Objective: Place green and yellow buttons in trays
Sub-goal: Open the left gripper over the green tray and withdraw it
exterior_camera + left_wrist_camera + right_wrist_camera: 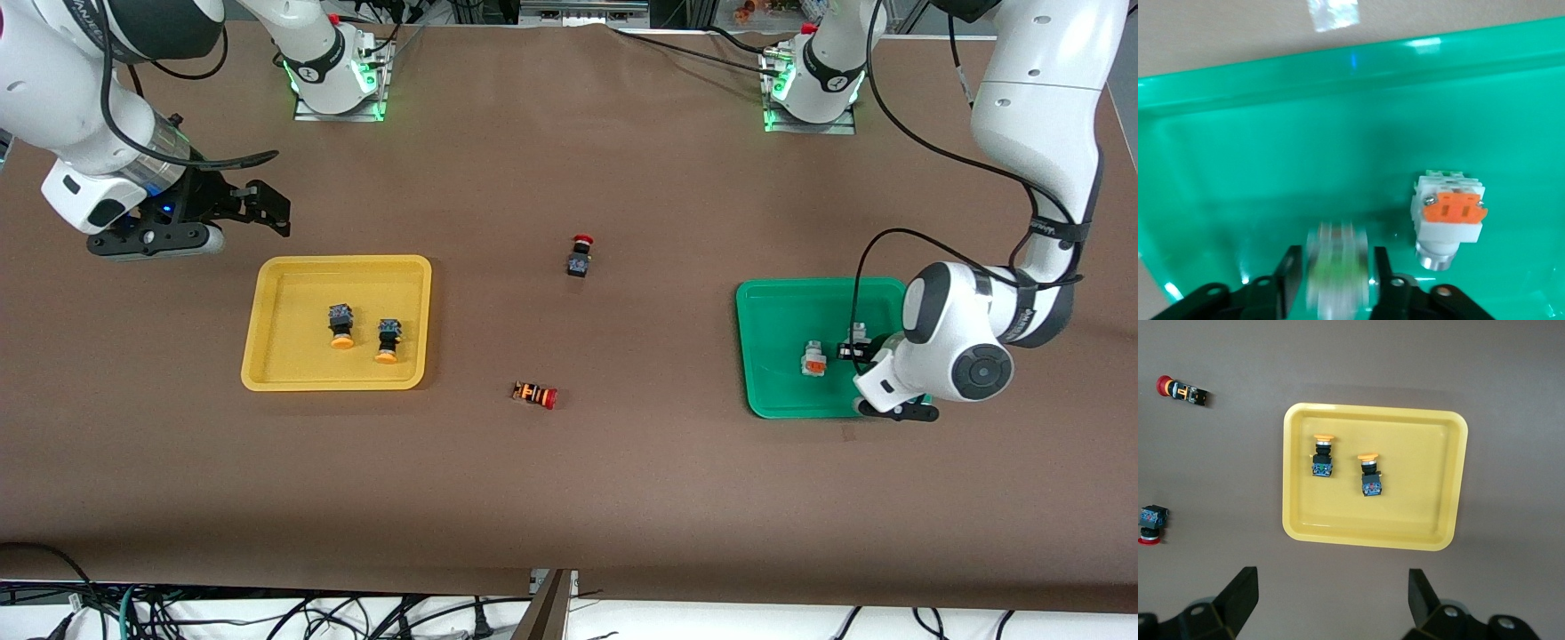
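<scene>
Nearest your front camera, the orange-striped button with a red cap (pixel 535 395) lies on its side on the bare tabletop (pixel 569 498), between the two trays.

Next, the green tray (pixel 782 307) sits toward the left arm's end. Your left hand (pixel 855 348) is low inside it, fingers (pixel 1288 277) opening either side of a light grey button (pixel 1337 270); it is just being released. Just beside that one, apart from it, a second grey button with an orange face (pixel 813 357) lies on the tray floor.

At about the same depth, the yellow tray (pixel 276 356) sits toward the right arm's end. Two black-bodied buttons with yellow-orange caps lie side by side in it, not touching: one (pixel 340 325) closer to the right arm's end, the other (pixel 388 340) slightly nearer the camera.

Farther back, the black button with a red cap (pixel 580 255) lies alone mid-tabletop.

Farthest, your right hand (pixel 258 206) waits in the air over bare tabletop by the yellow tray's back corner, fingers (pixel 1238 599) spread wide, holding nothing.
</scene>
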Tool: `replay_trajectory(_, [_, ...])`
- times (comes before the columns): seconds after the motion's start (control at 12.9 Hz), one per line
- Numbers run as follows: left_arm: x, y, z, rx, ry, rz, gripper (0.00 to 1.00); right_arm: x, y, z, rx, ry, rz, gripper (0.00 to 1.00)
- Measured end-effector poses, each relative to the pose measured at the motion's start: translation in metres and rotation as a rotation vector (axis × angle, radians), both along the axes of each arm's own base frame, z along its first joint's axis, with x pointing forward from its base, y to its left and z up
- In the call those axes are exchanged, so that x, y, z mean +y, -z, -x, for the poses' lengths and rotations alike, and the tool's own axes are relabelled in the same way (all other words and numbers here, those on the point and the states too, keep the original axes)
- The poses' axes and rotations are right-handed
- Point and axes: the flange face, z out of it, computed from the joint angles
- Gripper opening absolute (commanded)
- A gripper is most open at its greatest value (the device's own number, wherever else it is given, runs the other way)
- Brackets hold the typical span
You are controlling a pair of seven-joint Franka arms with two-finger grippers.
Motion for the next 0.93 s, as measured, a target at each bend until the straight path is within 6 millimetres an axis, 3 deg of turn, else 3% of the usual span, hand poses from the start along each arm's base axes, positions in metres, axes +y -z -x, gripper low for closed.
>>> replay_trajectory(0.16, [-0.004, -0.017, -0.005, -0.031, 0.006, 0.001, 1.00, -0.002, 0.005, -0.005, 0.006, -0.011, -0.002, 0.99])
replay_trajectory(0.23, [-0.006, -0.040, -0.011, -0.067, 0.009, -0.001, 1.00, -0.003, 0.007, -0.006, 0.010, -0.031, -0.002, 0.99])
replay_trajectory(0.31, [-0.008, -0.072, -0.016, -0.118, 0.013, -0.004, 1.00, -0.003, 0.009, -0.008, 0.011, -0.055, -0.003, 0.99])
replay_trajectory(0.47, [-0.016, -0.158, -0.019, -0.223, 0.024, -0.017, 1.00, -0.004, 0.009, -0.009, 0.009, -0.079, -0.004, 0.99])
replay_trajectory(0.78, [-0.022, -0.308, 0.008, -0.275, 0.042, -0.051, 1.00, -0.004, 0.010, -0.010, 0.012, -0.085, -0.003, 0.99])
replay_trajectory(0.93, [-0.019, -0.363, 0.024, -0.298, 0.033, -0.016, 1.00, -0.005, 0.011, -0.010, 0.012, -0.089, -0.003, 0.99])
